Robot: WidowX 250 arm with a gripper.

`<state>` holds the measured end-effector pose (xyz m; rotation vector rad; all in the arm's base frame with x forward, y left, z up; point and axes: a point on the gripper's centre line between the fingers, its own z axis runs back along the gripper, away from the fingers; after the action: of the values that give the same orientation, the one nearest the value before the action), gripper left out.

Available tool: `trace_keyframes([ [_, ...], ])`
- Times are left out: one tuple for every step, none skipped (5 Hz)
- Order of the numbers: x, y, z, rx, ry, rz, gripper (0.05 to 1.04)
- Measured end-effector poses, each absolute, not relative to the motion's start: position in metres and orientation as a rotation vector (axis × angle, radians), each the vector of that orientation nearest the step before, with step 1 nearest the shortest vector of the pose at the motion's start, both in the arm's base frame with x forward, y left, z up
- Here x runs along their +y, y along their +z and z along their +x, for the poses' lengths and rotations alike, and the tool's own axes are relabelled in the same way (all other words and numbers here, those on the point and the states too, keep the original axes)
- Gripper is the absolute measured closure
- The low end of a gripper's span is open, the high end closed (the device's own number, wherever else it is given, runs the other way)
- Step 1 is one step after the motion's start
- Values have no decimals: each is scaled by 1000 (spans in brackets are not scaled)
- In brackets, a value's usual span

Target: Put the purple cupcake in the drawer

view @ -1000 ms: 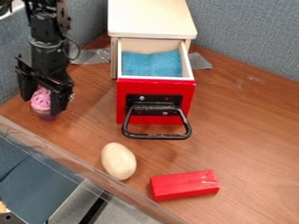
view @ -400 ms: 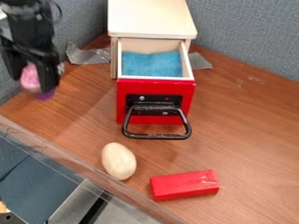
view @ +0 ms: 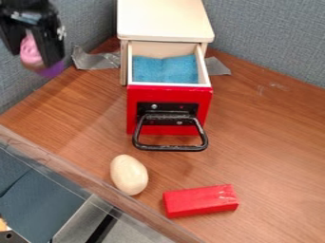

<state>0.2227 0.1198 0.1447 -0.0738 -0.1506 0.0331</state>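
So the purple cupcake (view: 30,50) is in the pincer (view: 35,56), over in the upper left corner of the camera view. It's sitting right between the two fingers, one on each side, so the pincer is pretty clearly gripping it, spread about as wide as the cupcake's body. The pink swirly part is the bit tucked in the gap, and the purple base pokes out past the fingertips toward the lower right, so the whole thing is kinda tilted rather than straight up. It's up in the air, with the bluish-grey partition (view: 82,23) behind it. The drawer (view: 169,111) is off to the right of the pincer, well apart from it, and it's pulled out with a blue lining (view: 165,70) inside. Red front on that one, plus a chunky black handle (view: 170,147) sticking out toward the camera, and the little cabinet (view: 165,19) it slides out of has a pale wood top. There's a strip of silvery tape on the wood-look tabletop (view: 273,147) on either side of the cabinet. Closer to the camera you've got a cream-coloured egg (view: 129,174) below and a bit left of the handle, and a red block (view: 200,200) lying flat near it, off to the egg's lower right, the two not touching.
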Motion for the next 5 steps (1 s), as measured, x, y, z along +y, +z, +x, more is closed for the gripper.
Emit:
trace_keyframes([
  [115,163,226,-161,13,-109,172],
  [97,175,240,-178,-42,-137,172],
  [76,167,256,-163,-66,-143,172],
  [51,147,281,-145,-72,-146,172],
  [25,128,305,-141,-78,-134,172],
])
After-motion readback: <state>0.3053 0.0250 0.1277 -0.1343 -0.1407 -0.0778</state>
